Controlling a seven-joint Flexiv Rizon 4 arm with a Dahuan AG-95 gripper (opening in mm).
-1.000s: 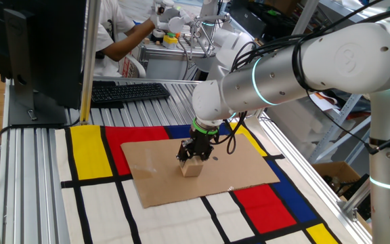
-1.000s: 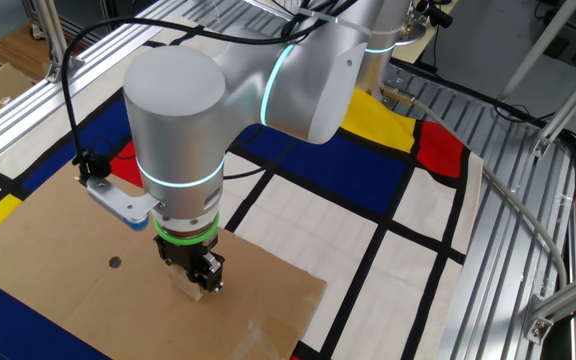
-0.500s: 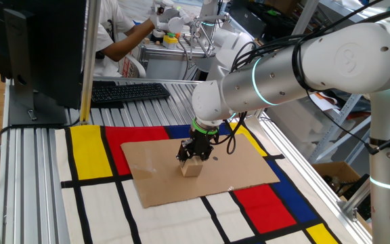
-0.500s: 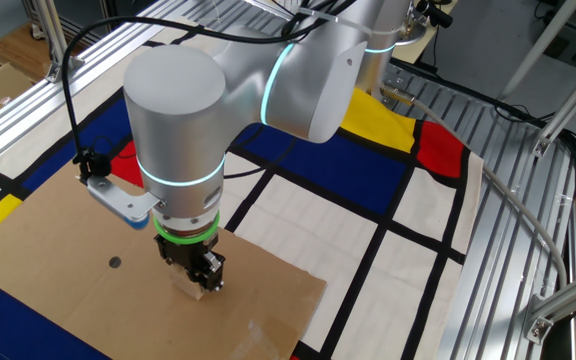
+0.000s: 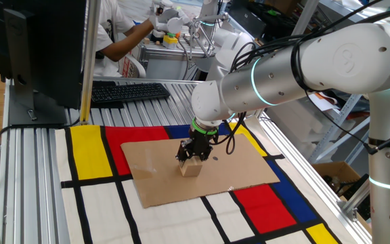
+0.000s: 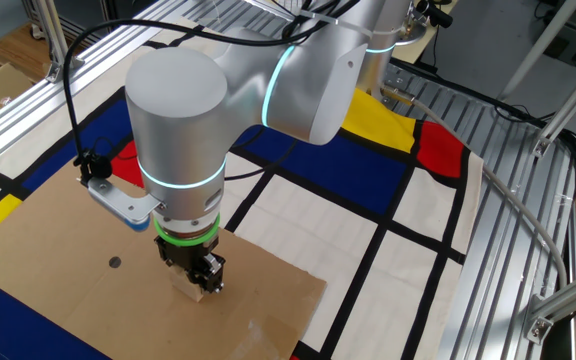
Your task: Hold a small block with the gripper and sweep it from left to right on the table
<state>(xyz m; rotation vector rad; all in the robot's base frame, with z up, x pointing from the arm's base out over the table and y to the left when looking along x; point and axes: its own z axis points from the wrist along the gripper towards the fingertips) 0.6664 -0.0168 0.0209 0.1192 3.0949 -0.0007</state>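
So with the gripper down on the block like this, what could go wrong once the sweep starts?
1. The gripper covers only the top of the small block, so friction against the cardboard sheet might tilt the cube or pull it out of the grip.
2. The sheet lies loose on the mat; dragging the block could shift it.
3. Sweeping past the cardboard edge could catch the block on the step down.

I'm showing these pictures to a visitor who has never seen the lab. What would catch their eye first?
Probably the thick white and silver arm with its glowing ring, bending down over the table. Next, the red, yellow and blue mat, with a brown cardboard sheet on it. There the black gripper is closed on a small wooden block.
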